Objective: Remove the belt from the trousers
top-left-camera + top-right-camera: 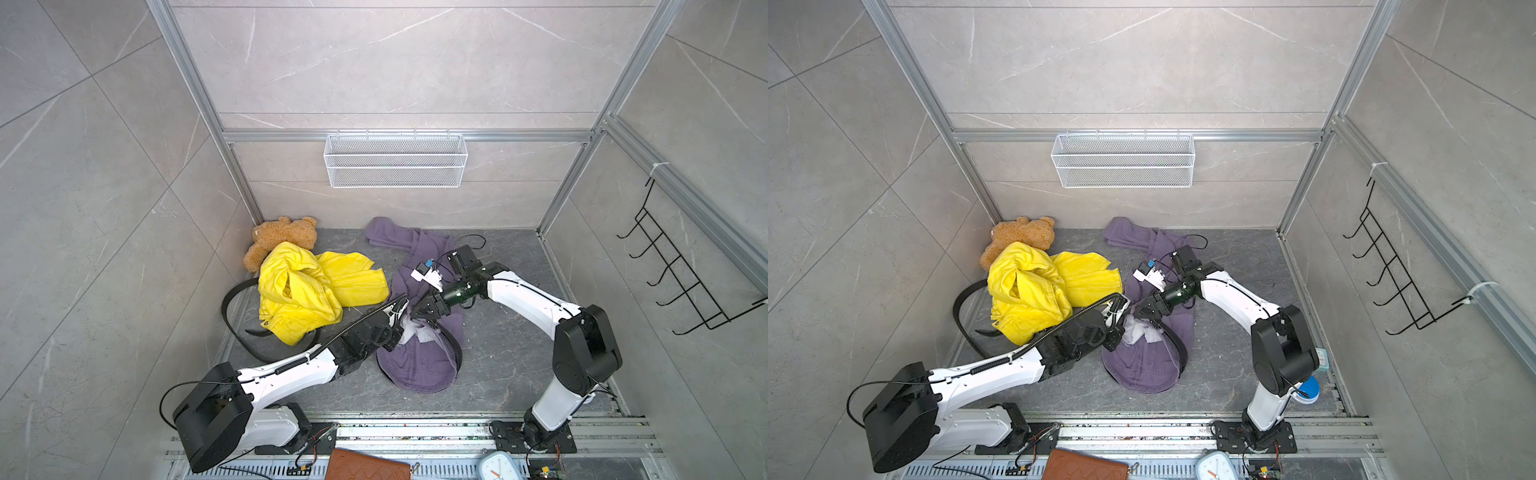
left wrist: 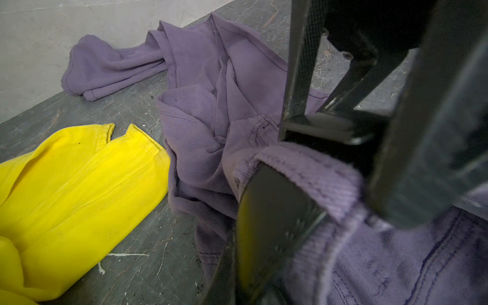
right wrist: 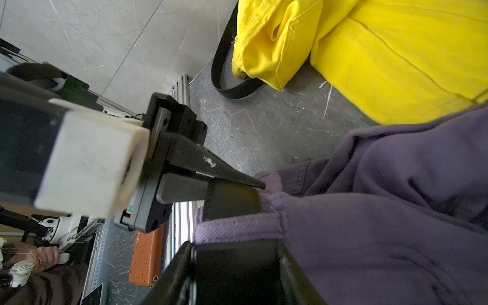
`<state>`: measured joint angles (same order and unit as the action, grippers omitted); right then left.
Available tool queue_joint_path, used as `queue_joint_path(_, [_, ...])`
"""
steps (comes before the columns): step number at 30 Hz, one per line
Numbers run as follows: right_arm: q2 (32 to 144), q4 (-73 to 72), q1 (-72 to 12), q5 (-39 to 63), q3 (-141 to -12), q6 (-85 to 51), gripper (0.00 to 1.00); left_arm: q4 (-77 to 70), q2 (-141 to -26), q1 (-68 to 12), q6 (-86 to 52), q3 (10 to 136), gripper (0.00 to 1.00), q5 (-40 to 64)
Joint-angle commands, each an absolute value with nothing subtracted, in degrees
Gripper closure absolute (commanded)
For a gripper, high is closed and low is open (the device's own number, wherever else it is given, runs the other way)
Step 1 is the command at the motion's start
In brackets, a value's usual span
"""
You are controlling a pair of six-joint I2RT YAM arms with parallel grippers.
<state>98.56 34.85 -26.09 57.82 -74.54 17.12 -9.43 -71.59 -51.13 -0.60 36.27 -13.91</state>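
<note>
Although a brown wallet [image 1: 365, 465] is lying on the rail nearest the arm bases, the work is going on further in, at the bunched waistband of the purple trousers [image 1: 419, 370] in the middle of the counter [image 1: 511, 332]. There the left tool [image 3: 237, 186] is showing its fingers pressed together on the free tip of the black belt [image 2: 269, 219], just where the strap is poking out of a belt loop [image 3: 237, 227]. The right tool [image 1: 417, 311] is meeting it from the opposite side, its jaws standing partly apart astride the belted waistband beside that loop; whether they are bearing down I cannot tell. The rest of the belt is running round the waistband, threaded through the trousers.

I am judging this to be the early drawing-out: one tool pulling the strap, the other steadying cloth. The next move is calling for a pull along the strap's own line while the fabric is being pinned, or the whole garment is going to drag along.

Beyond, yellow trousers [image 1: 307, 291] are lying crumpled with a second belt [image 1: 232, 320], and a teddy bear [image 1: 282, 235] is sitting in the far corner.
</note>
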Motion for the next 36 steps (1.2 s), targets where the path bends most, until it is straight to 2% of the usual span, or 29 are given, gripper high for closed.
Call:
queue_joint_path(1, [95.9, 31.1, -23.4, 56.5, -73.4, 13.8, 0.94, -9.1, -68.5, -50.9, -3.2, 35.4, 1.0, -17.7])
queue_joint_path(10, [93.9, 26.4, -20.8, 53.8, -70.8, 9.1, 1.0, -6.9, -66.8, -50.8, -4.9, 34.5, 1.0, -23.9])
queue_joint_path(16, [93.0, 25.2, -19.3, 51.9, -69.9, 7.1, 1.0, -4.8, -64.9, -49.9, -7.5, 33.8, 1.0, -29.7])
queue_joint_path(36, [90.3, 22.3, -15.0, 48.8, -68.4, 3.1, 1.0, 7.7, -57.4, -36.0, -21.2, 32.9, 1.0, -34.0])
